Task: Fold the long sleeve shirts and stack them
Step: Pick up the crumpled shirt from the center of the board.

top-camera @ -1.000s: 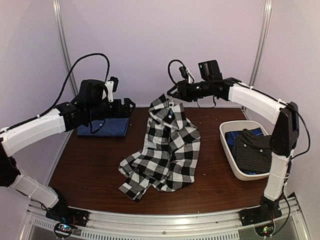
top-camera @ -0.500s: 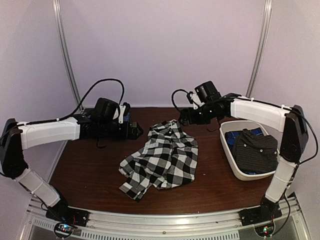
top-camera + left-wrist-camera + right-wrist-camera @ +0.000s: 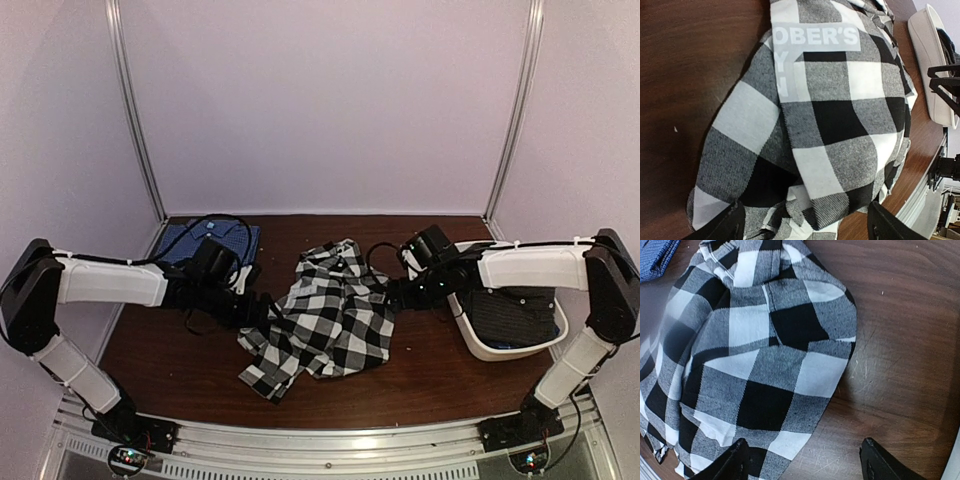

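Note:
The black-and-white checked shirt (image 3: 335, 320) lies crumpled in the middle of the table, collar towards the back. My left gripper (image 3: 265, 312) is low at its left edge, open, with cloth between the spread fingers in the left wrist view (image 3: 805, 230). My right gripper (image 3: 392, 295) is low at the shirt's right edge, open and holding nothing (image 3: 807, 465), half over cloth (image 3: 765, 365) and half over bare wood. The dark blue shirt (image 3: 215, 238) lies folded at the back left. The charcoal dotted shirt (image 3: 510, 315) sits in the basket.
The white oval basket (image 3: 495, 352) stands at the right, partly under my right forearm; its rim shows in the left wrist view (image 3: 930, 55). A corner of the blue shirt (image 3: 655, 257) shows in the right wrist view. Booth walls enclose the table.
My right gripper let go of the checked shirt's collar, and the shirt dropped flat onto the table. Both arms came down and forward to the shirt's left and right edges.

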You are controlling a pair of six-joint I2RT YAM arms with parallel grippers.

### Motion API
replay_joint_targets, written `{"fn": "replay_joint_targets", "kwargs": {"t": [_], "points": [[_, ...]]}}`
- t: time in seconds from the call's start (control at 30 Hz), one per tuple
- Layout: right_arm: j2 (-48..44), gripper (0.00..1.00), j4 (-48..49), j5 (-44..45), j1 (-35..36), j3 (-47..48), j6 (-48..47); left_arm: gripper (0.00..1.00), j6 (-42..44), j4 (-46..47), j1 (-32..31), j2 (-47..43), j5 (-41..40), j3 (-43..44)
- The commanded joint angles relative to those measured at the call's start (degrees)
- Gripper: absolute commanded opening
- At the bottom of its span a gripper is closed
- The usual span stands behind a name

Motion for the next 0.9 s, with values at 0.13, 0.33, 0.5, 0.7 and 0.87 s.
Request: {"fn": "replay_joint_targets", "kwargs": {"t": [0.13,0.33,0.5,0.7,0.87], "points": [[1.25,0.74,8.21,-1.3,1.21,-3.38,4.25,0.7,-3.6,6.53,-0.59,1.7,6.65,-0.49],[5.73,0.72,11.44,-1.67,1.59,-2.67,5.35,0.52,-4.02,7.11,-1.04,3.5,7.6,0.39],[9.08,0.7,10.12,1.75,2.57,-1.09,5.21,0.25,-4.03,6.39,-1.22,3.16,6.86,1.16],[13.05,0.59,7.05,6.5,4.34,1.61,5.09,0.0,-3.65,1.41,-1.22,1.44,-0.92,3.54],[14.52,0.28,4.66,10.34,4.7,3.02,5.1,0.0,-3.22,-4.31,-1.01,-1.3,-10.96,6.62]]}}
